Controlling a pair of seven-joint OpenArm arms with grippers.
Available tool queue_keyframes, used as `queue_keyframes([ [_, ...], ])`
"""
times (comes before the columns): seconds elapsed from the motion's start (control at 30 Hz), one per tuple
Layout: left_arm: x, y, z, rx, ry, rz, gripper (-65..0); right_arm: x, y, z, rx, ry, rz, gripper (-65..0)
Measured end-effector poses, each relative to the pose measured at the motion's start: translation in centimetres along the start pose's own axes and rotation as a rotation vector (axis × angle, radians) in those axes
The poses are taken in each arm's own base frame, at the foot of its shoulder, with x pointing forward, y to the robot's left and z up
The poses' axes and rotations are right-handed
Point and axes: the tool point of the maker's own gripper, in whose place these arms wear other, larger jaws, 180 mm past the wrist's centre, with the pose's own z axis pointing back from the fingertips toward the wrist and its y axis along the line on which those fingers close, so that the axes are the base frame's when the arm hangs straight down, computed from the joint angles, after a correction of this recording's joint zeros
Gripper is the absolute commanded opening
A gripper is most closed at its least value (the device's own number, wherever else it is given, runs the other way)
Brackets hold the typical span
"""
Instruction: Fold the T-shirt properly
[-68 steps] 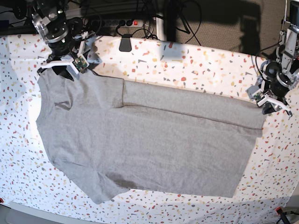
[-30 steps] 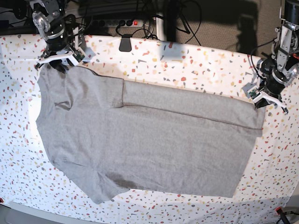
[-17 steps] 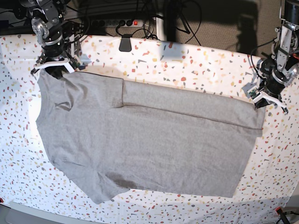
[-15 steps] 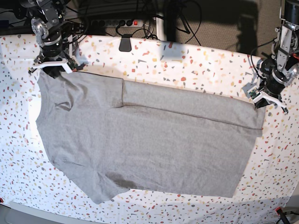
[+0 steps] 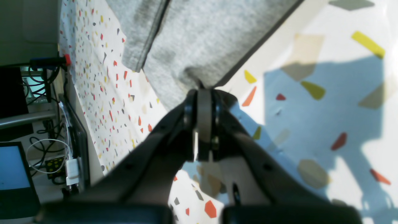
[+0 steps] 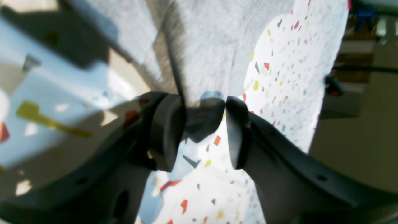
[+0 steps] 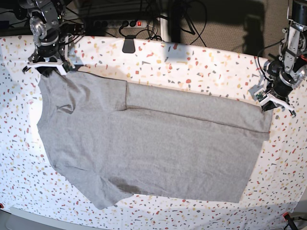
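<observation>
— Where is the T-shirt (image 7: pixel 148 143)?

— Spread flat across the speckled table (image 7: pixel 201 62), plain grey side up. In the base view the collar end and sleeves lie toward that view's left, the hem toward its right. The far long edge is folded over, so a narrow strip lies on top of the body, running from beside the upper sleeve to the hem corner.

— What is the left gripper (image 5: pixel 200 93) doing?

— It sits at the hem corner on the base view's right (image 7: pixel 274 100). From its wrist camera the two black fingers (image 5: pixel 189 109) are pressed together, with a pinch of grey cloth caught at their tips. The cloth (image 5: pixel 202 40) fans out from that point over the table.

— And the right gripper (image 6: pixel 203 105)?

— At the far shoulder corner, on the base view's left (image 7: pixel 44 64). Its fingers (image 6: pixel 164 130) stand apart with a gap between them, and the edge of the shirt (image 6: pixel 205 53) reaches in between the tips. A dark lump sits in the gap; that is cloth in shadow, but whether the fingers touch the shirt cannot be told.
</observation>
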Motion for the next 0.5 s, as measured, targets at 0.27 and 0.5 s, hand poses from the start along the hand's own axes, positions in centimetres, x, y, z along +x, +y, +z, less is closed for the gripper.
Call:
queue_keyframes([
  [0.27, 0.0, 0.0, 0.0, 0.0, 0.0, 0.0, -65.0, 0.6, -0.8, -0.3, -0.014, -0.007, -0.012, -65.0],
  [0.5, 0.0, 2.1, 1.0, 0.032, 0.021, 0.163, -65.0, 0.8, -0.5, 1.0, -0.038, -0.026, -0.043, -65.0],
])
